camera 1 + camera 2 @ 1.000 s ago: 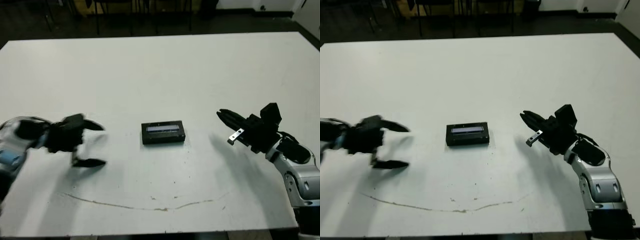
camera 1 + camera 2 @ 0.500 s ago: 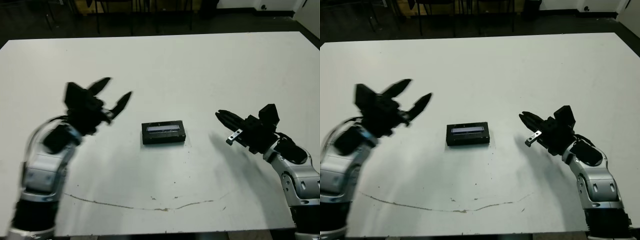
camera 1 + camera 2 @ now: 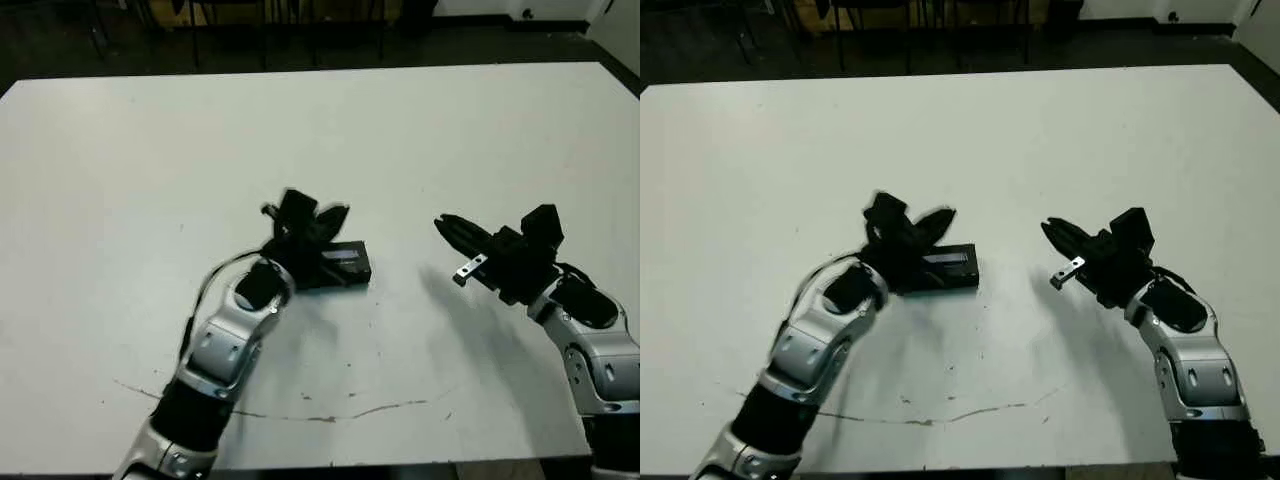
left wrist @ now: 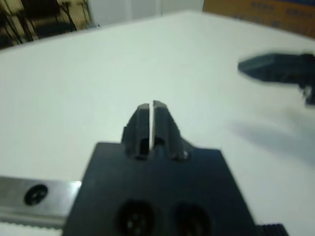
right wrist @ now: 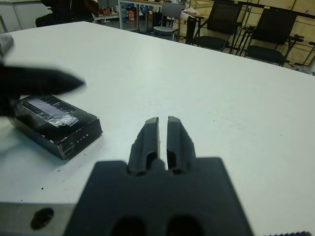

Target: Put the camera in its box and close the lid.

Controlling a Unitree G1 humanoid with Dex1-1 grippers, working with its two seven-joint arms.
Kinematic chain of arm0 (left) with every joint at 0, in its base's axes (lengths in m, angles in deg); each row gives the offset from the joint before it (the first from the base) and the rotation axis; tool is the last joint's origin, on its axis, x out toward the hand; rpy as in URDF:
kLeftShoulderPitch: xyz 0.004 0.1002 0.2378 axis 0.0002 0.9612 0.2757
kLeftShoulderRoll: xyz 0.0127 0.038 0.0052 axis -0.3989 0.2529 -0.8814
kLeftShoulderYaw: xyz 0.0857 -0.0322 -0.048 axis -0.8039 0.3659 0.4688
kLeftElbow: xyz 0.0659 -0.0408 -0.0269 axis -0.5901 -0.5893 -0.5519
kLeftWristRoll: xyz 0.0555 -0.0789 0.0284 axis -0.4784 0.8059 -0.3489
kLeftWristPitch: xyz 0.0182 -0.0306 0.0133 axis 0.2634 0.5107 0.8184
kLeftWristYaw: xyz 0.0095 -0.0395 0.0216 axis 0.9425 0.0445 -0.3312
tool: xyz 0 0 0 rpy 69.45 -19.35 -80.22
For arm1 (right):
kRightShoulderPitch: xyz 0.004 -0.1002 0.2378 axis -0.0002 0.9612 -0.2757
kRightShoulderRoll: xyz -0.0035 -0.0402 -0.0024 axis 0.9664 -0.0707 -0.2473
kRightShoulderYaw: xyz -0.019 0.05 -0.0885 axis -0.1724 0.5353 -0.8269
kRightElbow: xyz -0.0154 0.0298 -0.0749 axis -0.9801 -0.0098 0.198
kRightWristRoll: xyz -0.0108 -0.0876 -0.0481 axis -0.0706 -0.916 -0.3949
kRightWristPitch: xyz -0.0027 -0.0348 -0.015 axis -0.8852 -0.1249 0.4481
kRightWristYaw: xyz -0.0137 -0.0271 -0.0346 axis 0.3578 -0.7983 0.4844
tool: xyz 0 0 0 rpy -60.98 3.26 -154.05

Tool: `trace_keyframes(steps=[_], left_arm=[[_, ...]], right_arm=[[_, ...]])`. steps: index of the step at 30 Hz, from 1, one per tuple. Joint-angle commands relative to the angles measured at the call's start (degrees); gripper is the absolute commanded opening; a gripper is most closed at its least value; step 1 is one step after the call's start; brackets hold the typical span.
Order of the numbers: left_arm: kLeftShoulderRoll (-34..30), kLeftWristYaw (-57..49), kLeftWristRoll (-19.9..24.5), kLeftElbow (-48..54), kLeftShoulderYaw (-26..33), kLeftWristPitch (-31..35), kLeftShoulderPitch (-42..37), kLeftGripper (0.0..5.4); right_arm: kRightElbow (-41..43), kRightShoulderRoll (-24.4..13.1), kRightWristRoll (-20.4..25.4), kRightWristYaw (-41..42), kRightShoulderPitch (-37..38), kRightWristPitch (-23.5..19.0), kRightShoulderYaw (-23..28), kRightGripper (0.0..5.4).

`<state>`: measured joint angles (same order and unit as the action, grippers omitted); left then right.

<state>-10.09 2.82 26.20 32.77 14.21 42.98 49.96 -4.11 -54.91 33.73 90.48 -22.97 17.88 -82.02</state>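
Box sits at the middle of the table with the lid already on it, silvery marking up. No camera is in sight anywhere on the table, so it is probably shut inside, though that cannot be checked.

What has changed is the left arm. A second ago it was low by the table's 9 o'clock edge with its claw spread. It then swung up, and now it reaches in over the box's 9 o'clock end and hides that part of it. The left gripper now shows its fingers pressed together, pinching nothing. I cannot tell whether it touches the lid.

The box has not shifted. The right gripper has kept its place at 3 o'clock of the box, well apart from it, fingers together and empty.

My reading is that the packing is done and the left claw is coming in to press the lid home.
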Motion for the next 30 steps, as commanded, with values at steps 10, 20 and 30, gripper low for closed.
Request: trace_keyframes(steps=[10, 20, 30], left_arm=[[-1.3, -0.6, -2.6, -12.3, 2.4, 3.6, 3.0, 0.03], [-4.7, 4.7, 0.1, -4.9, 4.0, -1.2, 9.1, 0.03], [-8.0, 5.1, 6.6, 19.5, 14.1, -9.3, 19.1, 0.03]], right_arm=[[2.1, -0.9, -0.4, -0.9, 1.2, -3.7, -0.1, 0.00], [1.9, 0.3, 0.5, -0.2, 2.2, -1.8, 0.1, 0.00], [6.6, 5.2, 1.8, -5.5, 5.8, 1.2, 1.5, 0.00]])
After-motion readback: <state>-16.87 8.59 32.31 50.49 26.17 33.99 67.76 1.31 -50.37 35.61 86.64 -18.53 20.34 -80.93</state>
